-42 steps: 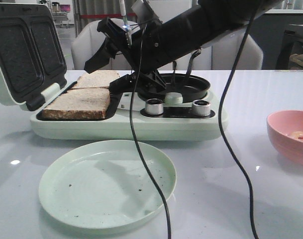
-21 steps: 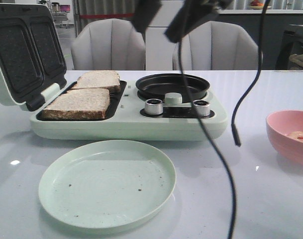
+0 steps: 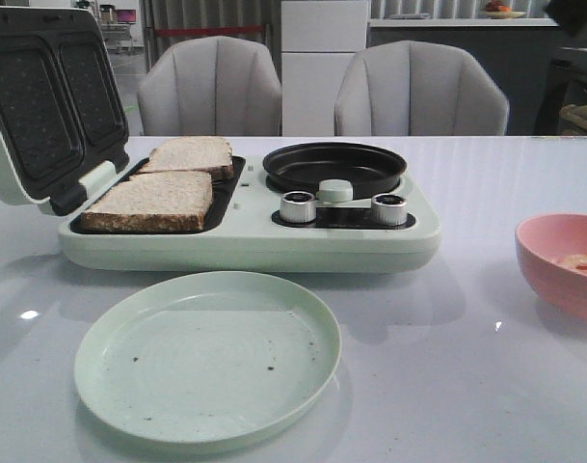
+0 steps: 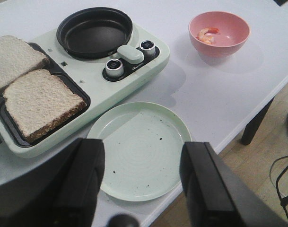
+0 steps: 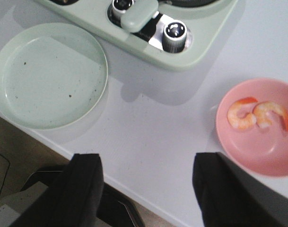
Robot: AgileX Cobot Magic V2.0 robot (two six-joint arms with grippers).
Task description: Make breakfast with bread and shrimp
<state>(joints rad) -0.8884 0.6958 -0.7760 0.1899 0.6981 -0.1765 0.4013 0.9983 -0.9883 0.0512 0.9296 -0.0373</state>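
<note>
Two bread slices [image 3: 156, 201] [image 3: 191, 154] lie side by side in the open sandwich tray of the pale green breakfast maker [image 3: 245, 246]; the left wrist view shows them too [image 4: 39, 101] [image 4: 13, 56]. Two curled shrimp [image 5: 257, 115] rest in the pink bowl [image 5: 271, 156], also visible as shrimp [image 4: 207, 34] from the left wrist. My left gripper [image 4: 141, 146] hangs open high above the empty green plate [image 4: 139, 149]. My right gripper [image 5: 146, 158] is open above the table's front edge, between plate [image 5: 49, 75] and bowl. Only my right gripper's fingertips show in the front view, at its top right edge.
The maker's lid [image 3: 42, 106] stands open at the left. Its round black pan [image 3: 334, 166] is empty, with two knobs [image 3: 298, 206] in front. The pink bowl [image 3: 563, 260] sits at the table's right. Two chairs [image 3: 211, 87] stand behind the table.
An arm with its trailing cables, which crossed the front view over the breakfast maker, has risen and almost left that view. Bread, plate and bowl have not moved.
</note>
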